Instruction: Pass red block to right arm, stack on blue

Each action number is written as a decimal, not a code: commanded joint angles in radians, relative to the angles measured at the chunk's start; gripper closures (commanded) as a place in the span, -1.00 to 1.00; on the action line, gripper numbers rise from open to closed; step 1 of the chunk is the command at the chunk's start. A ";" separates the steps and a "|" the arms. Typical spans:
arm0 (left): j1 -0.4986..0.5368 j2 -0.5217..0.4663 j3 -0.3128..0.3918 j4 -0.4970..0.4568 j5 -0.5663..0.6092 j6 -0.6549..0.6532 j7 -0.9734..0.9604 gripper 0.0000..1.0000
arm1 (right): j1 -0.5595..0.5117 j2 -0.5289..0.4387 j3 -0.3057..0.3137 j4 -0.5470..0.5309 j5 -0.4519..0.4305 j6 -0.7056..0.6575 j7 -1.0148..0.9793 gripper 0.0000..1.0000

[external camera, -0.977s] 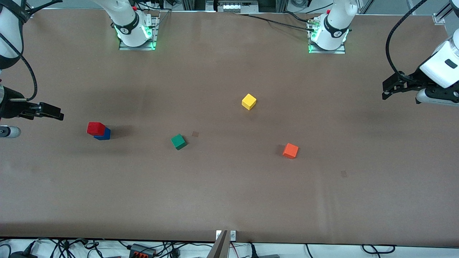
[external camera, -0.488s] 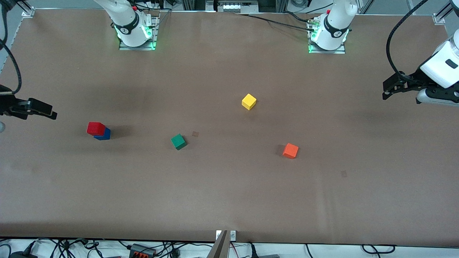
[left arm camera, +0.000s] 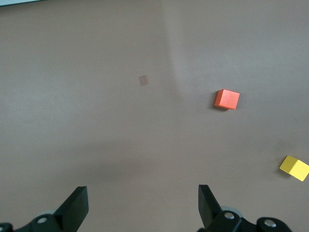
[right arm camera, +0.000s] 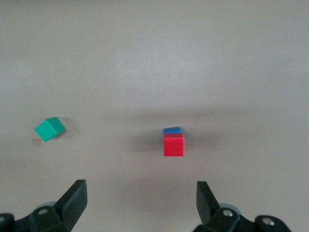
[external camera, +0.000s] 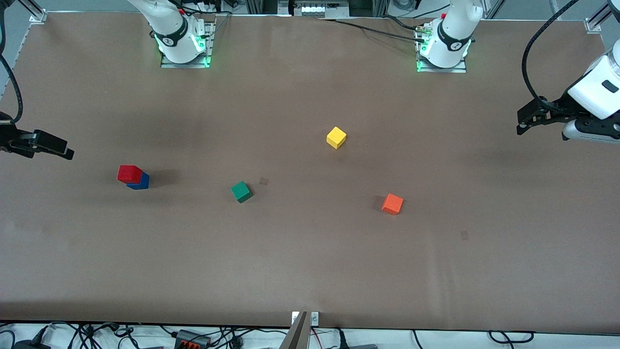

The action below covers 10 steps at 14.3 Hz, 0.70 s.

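The red block sits on top of the blue block toward the right arm's end of the table. In the right wrist view the red block hides all but a strip of the blue block. My right gripper hangs open and empty over the table's edge at that end, apart from the stack; its jaws frame bare table. At the other end of the table my left gripper waits open and empty, with only bare table between its fingers.
A green cube lies near the table's middle, a yellow cube farther from the front camera, and an orange cube toward the left arm's end. The brown table is bare along its edge nearest the camera.
My right gripper has drawn back from the stack toward the right arm's end of the table, still open. The red and blue stack and the left arm have not moved.
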<state>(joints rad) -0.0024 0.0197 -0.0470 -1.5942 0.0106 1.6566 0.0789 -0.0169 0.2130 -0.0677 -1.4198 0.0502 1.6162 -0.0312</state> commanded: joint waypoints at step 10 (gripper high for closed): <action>0.009 0.014 -0.001 0.031 -0.012 -0.024 0.004 -1.00 | 0.005 -0.216 0.022 -0.294 -0.072 0.108 -0.009 -1.00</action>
<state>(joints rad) 0.0000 0.0200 -0.0464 -1.5942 0.0106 1.6560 0.0789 -0.0092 0.0264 -0.0506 -1.6800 -0.0048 1.7189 -0.0345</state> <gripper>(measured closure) 0.000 0.000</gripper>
